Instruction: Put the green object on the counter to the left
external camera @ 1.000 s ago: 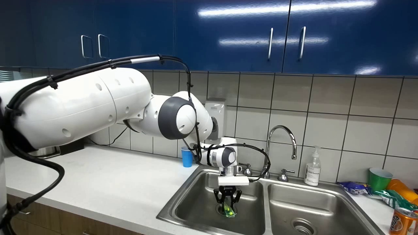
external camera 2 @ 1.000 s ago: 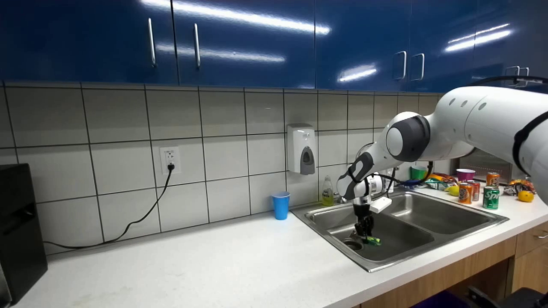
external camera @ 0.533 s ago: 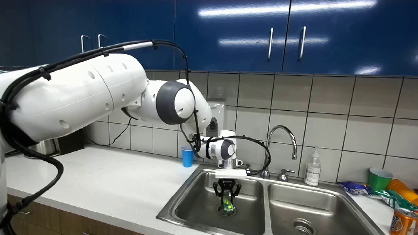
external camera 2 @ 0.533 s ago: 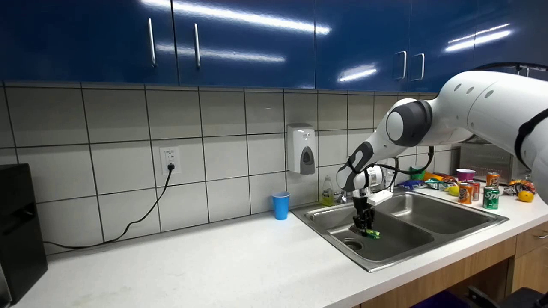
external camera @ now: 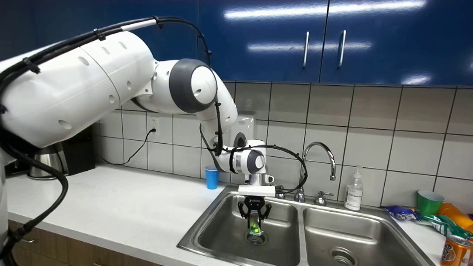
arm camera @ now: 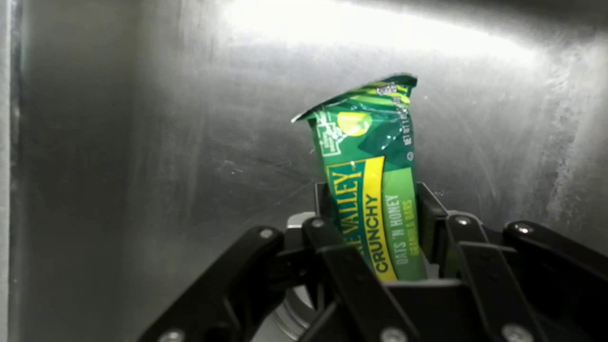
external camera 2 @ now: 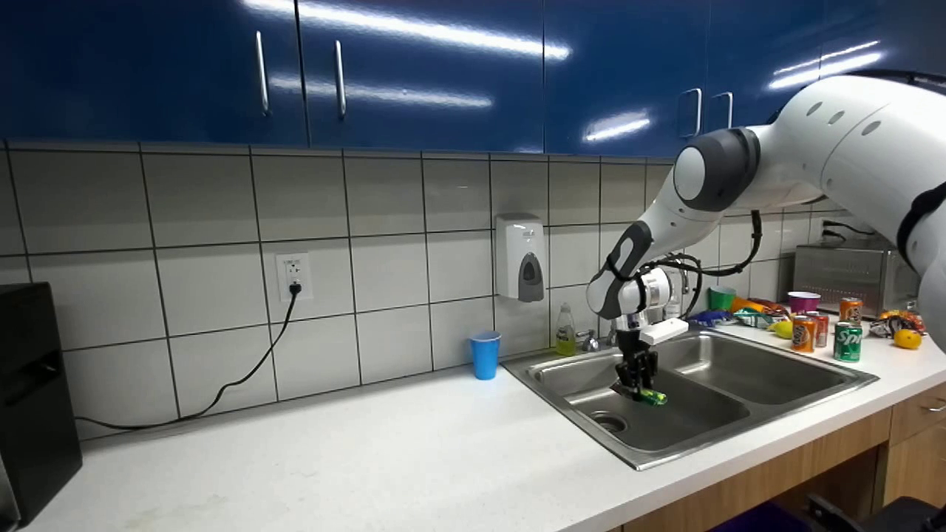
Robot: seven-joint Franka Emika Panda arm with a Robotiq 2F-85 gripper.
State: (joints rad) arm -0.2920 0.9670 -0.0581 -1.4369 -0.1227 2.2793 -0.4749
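Observation:
The green object is a green granola bar packet with a yellow stripe, seen in the wrist view [arm camera: 365, 137] and in both exterior views [external camera: 255, 226] [external camera 2: 653, 397]. My gripper [external camera: 254, 221] is shut on it, with one finger on each long side of the packet in the wrist view. The packet's far end sticks out past the fingertips; its near end is hidden by the gripper. I hold it above the floor of the sink basin [external camera: 279, 244], near the drain. The off-white counter [external camera 2: 332, 458] lies beside the sink and also shows in an exterior view [external camera: 122, 207].
A blue cup [external camera 2: 485, 358] stands on the counter near the sink corner. The faucet [external camera: 301, 173] and a pump bottle [external camera: 354, 192] stand behind the sink. A black box [external camera 2: 37, 406] sits at the counter's far end. Cans, including a green one [external camera 2: 847, 342], and packets lie beyond the sink.
My gripper has risen with the packet in it, lifting it off the basin floor near the drain. The arm's upper links have risen too.

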